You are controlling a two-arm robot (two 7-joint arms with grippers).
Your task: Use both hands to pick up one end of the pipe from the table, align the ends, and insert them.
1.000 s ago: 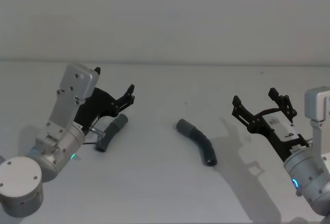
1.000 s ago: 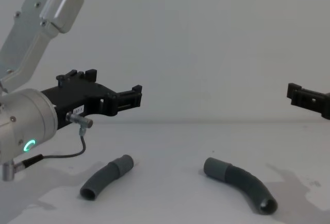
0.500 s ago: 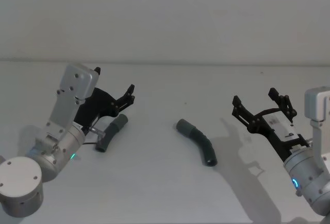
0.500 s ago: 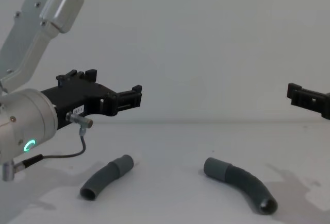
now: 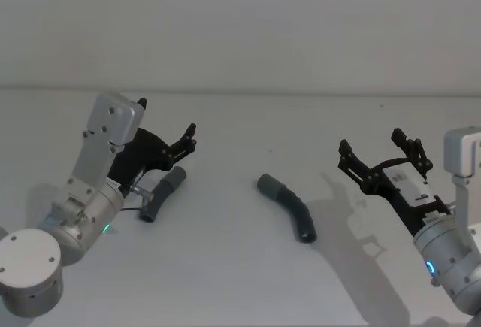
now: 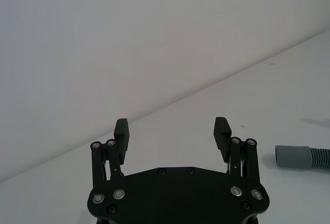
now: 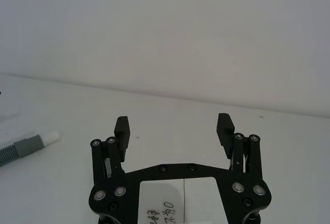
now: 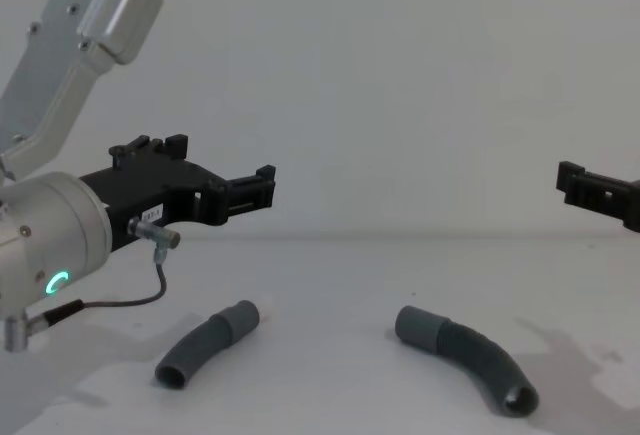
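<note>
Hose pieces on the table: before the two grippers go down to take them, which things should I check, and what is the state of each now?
1. Left gripper open: ok, fingers wide apart.
2. Right gripper open: ok, fingers wide apart.
3. Shorter hose piece and longer hose piece free on the table: ok, they lie apart and nothing touches them.
4. Left gripper close to the shorter hose piece: ok, it hangs above it.
5. Right gripper over the longer hose piece: not ok, it hangs raised, off to that piece's right.
</note>
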